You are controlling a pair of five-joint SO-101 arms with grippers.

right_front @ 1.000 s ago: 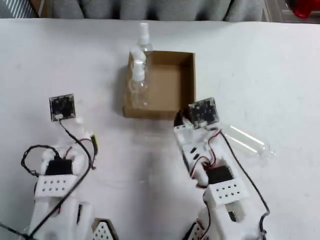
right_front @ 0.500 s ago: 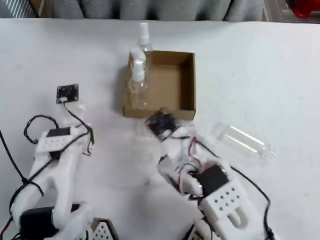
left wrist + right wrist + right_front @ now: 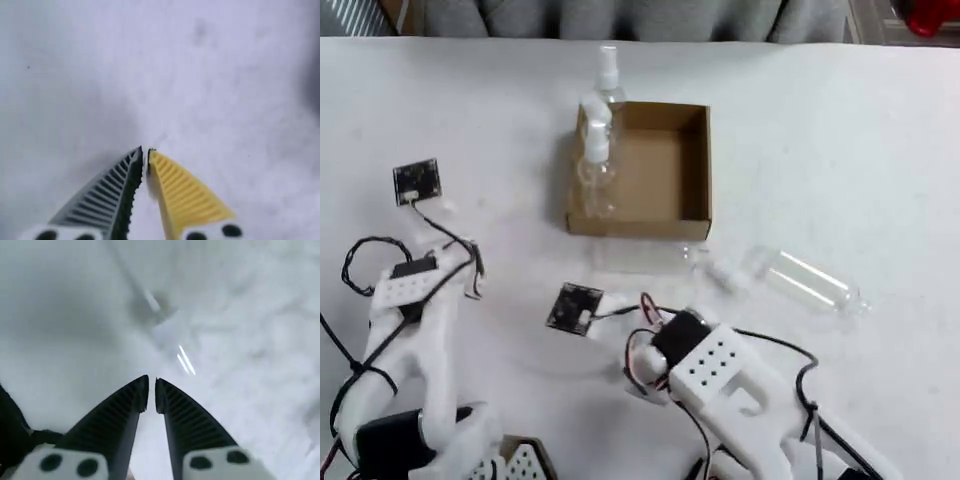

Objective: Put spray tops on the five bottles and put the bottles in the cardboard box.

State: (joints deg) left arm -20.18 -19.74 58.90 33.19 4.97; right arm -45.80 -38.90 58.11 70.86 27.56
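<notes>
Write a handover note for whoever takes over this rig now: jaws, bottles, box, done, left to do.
Left gripper: jaws shut, empty, over bare table.
Right gripper: jaws shut, empty.
Two topped bottles stand at the left wall of the cardboard box, apparently inside.
Third topped bottle stands in the box's back left corner.
An apparently untopped bottle lies on the table right of the box, a white piece, likely a spray top, beside it.
To do: top it, box the rest.

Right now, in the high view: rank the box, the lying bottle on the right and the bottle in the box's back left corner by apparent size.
1. box, clearly largest
2. lying bottle
3. bottle in the box's back left corner, smallest as seen; the bottle in front of it hides its lower part and it is farther off, so its true size is unsure
</notes>
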